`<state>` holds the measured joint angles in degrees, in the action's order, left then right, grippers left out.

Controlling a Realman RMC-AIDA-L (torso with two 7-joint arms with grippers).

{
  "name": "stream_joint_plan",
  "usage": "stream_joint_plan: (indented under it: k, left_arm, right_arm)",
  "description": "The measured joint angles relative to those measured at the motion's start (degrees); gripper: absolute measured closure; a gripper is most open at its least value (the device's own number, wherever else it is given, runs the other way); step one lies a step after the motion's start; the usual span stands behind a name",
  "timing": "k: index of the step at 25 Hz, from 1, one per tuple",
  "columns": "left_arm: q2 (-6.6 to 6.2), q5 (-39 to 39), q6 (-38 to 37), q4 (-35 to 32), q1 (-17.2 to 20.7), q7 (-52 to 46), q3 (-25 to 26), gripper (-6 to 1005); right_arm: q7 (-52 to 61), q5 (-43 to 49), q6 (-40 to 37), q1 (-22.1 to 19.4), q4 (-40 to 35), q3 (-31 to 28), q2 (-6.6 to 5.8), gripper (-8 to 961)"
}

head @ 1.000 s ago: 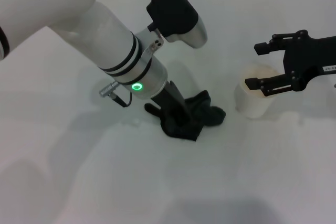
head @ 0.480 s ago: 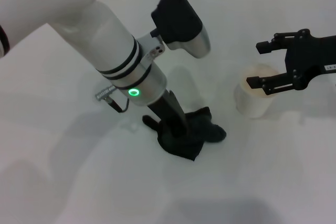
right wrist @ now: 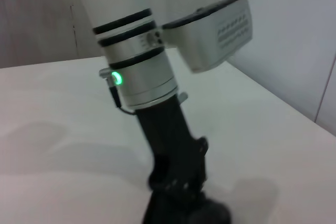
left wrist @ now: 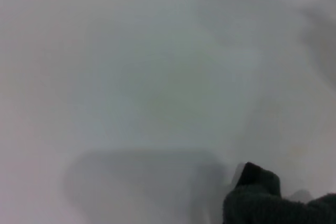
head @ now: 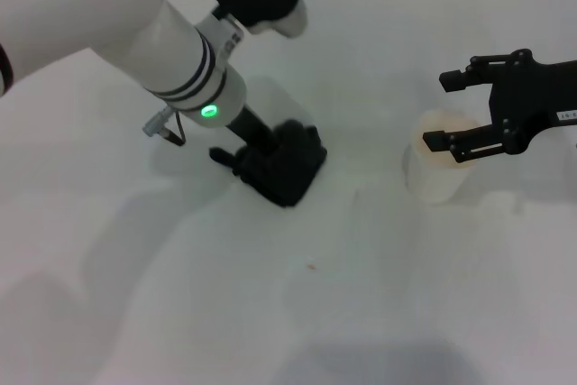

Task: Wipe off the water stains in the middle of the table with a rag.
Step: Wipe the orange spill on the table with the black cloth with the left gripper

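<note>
Pressing the rag (head: 284, 169) onto the tabletop (head: 361, 295) left of centre, left gripper (head: 261, 161) holds it clamped; right gripper (head: 451, 113), jaws wide, hovers over a cup (head: 433, 178).

The counter (head: 297, 313) lies open along its near edge. Mid-counter, the left hand (head: 261, 164) and rag (head: 293, 169) block passage; toward the right edge stand the cup (head: 437, 173) and right hand (head: 451, 114).

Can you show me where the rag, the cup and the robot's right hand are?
rag (head: 287, 169), head view, on its bunched dark folds.
cup (head: 435, 169), head view, on its pale side wall.
right gripper (head: 435, 112), head view, midway between its fingertips.
</note>
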<state>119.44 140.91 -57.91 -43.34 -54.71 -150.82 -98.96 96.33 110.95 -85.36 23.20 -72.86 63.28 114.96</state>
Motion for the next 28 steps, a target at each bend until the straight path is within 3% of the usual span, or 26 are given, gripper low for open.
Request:
stream_joint_plan:
  k: [6,28]
  left_arm:
    - [-0.10,3.6,3.4,-0.2,0.1,-6.3,0.1,926]
    - [0.24,-9.8,-1.6,-1.8,-0.7,15.0,-4.3,914]
  right_arm:
    - [0.0,0.0,-0.2,0.0,0.0,0.0,0.00,124]
    - [0.0,0.2,0.1,0.1,0.7,0.0,0.00,123]
